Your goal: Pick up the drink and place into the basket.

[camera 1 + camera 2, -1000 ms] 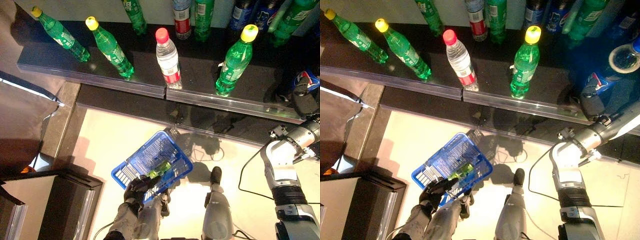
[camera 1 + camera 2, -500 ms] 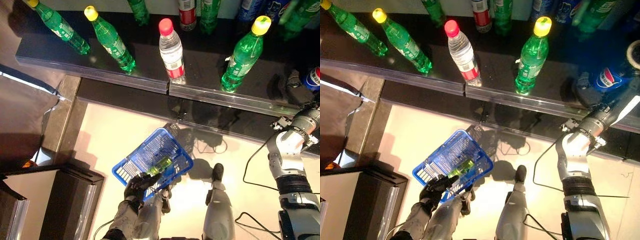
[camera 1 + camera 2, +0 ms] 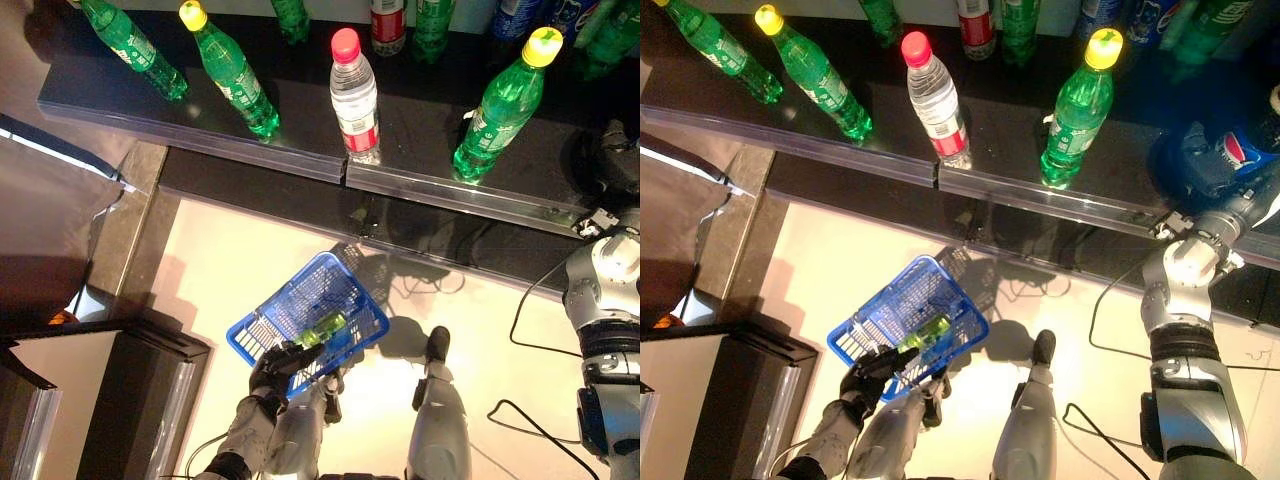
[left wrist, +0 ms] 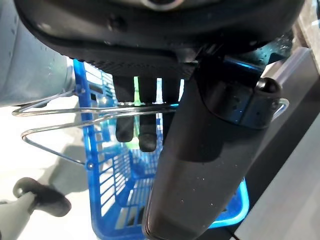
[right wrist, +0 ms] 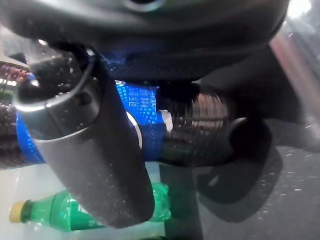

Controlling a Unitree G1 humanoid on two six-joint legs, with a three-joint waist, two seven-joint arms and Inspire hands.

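Right hand [image 3: 1206, 172] open round blue-labelled bottle [image 5: 145, 125]

No print can be read with certainty. The clear bottle [image 3: 354, 95] with the red cap carries a red label with white marks too small to make out. The green bottle [image 3: 500, 105] at 1 o'clock bears a green label with pale, unreadable lettering. The dark bottle [image 5: 150, 120] next to the right robot hand [image 5: 95, 150] wears a blue label with white characters, blurred beyond reading.
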